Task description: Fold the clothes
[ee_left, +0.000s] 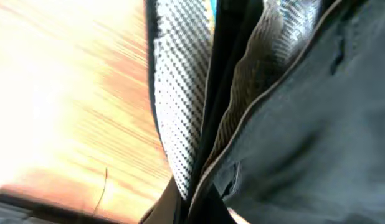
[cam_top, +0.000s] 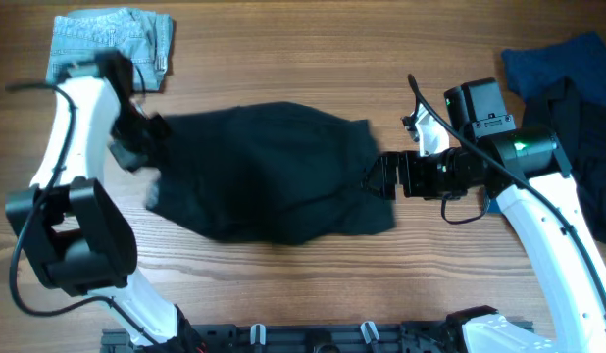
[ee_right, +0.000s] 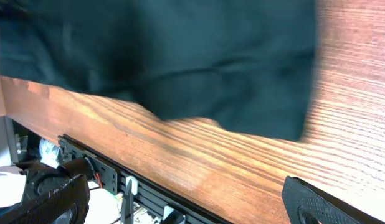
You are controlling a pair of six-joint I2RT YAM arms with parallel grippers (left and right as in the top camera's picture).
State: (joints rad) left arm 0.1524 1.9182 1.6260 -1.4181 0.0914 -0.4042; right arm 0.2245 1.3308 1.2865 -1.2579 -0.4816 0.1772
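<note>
Black shorts (cam_top: 274,172) lie spread across the middle of the wooden table. My left gripper (cam_top: 151,147) sits at their left edge, shut on the fabric. The left wrist view shows the shorts' hem and dotted mesh lining (ee_left: 180,93) pinched between the fingers of the left gripper (ee_left: 192,208). My right gripper (cam_top: 375,176) is at the shorts' right edge, open, jaws wide with only table between them. In the right wrist view the shorts (ee_right: 180,56) lie ahead of the right gripper (ee_right: 183,199), untouched.
Pale-blue denim shorts (cam_top: 107,44) lie folded at the back left corner. Dark blue and black garments (cam_top: 568,88) are piled at the right edge behind my right arm. A black rail (ee_right: 118,174) runs along the table's front edge.
</note>
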